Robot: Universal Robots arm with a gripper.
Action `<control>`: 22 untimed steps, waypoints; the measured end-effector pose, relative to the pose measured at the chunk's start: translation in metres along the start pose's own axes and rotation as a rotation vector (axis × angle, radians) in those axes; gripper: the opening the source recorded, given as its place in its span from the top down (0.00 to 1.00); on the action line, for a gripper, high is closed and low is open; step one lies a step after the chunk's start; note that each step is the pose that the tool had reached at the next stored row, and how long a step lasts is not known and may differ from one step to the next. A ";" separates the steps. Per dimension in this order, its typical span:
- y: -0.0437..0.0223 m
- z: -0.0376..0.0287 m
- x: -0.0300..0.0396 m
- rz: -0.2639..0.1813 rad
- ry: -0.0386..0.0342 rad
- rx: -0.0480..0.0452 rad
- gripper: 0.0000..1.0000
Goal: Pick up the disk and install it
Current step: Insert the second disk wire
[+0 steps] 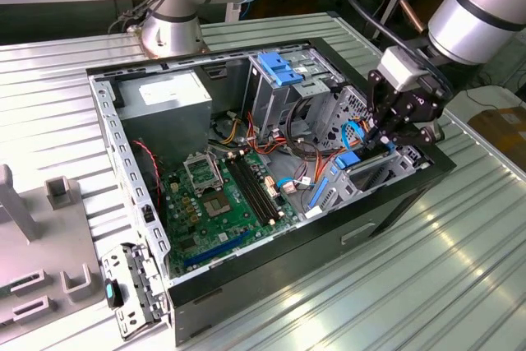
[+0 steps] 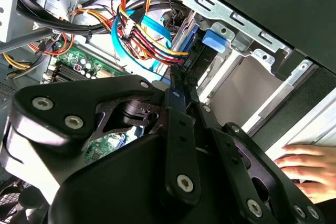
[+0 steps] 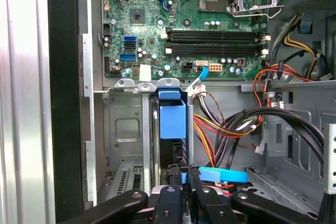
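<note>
1. In the exterior view, an open computer case is seen lying on a ribbed metal table.
   - The arm is brought in from the upper right of the frame.
   - Its gripper is lowered into the drive cage at the exterior view's right end of the case.
   - The disk is seen just below the gripper as a blue-edged piece standing in that cage.
   - The motherboard is exposed in the middle of the case, with the power supply toward the upper left.
   - A blue bracket is fixed on top of the upper cage.

2. In the second wrist view, the black fingers are drawn close together, and the gripper is closed on a thin edge deep in the cage.
   - The blue tab of the disk is seen beside a silver cage bracket.
   - A bundle of red, yellow and blue cables is draped just beyond the fingertips.
   - A person's hand is rested outside the case wall.

3. In the first wrist view, the disk is seen standing on edge in a slot of the grey drive cage, its blue carrier facing the camera.
   - The gripper is clamped on the disk's near end, with blue plastic seen between the jaws.
   - The motherboard lies beyond the cage, its memory slots running across it.
</note>
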State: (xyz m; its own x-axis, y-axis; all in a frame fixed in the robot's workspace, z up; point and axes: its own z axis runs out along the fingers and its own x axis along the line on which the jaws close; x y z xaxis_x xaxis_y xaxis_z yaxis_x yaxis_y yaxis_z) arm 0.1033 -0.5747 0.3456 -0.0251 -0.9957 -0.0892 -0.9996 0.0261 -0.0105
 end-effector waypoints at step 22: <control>-0.0010 -0.0121 0.0014 0.000 -0.0072 -0.0002 0.89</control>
State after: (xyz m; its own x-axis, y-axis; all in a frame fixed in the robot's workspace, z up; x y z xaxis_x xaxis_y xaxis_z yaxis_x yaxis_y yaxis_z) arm 0.1042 -0.5772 0.3575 -0.0251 -0.9950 -0.0965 -0.9996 0.0262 -0.0102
